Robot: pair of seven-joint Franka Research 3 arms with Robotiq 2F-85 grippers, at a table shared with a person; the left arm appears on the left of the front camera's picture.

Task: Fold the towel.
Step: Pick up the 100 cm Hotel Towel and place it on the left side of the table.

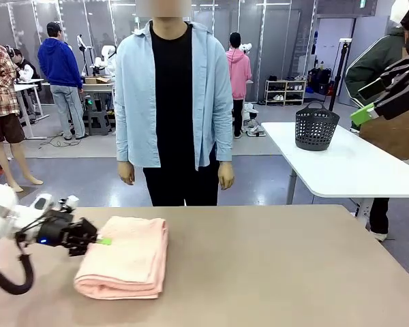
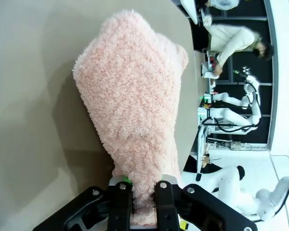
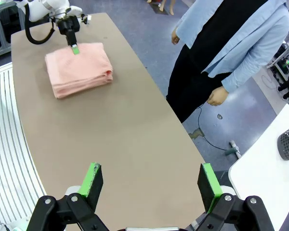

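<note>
The left end effector point(image 2: 143, 192) pinches the folded towel's point(image 1: 126, 255) edge on the worktop point(image 1: 273, 272); the right end effector point(image 3: 151, 180) hangs wide open, empty.

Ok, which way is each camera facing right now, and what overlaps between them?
Front: between the arms, facing the person; left pincer at the towel.
Left wrist: along its fingers, shut on the towel.
Right wrist: high, looking down at the table; open right pincer.
Shared: towel and left pincer appear in front and right wrist views.
</note>
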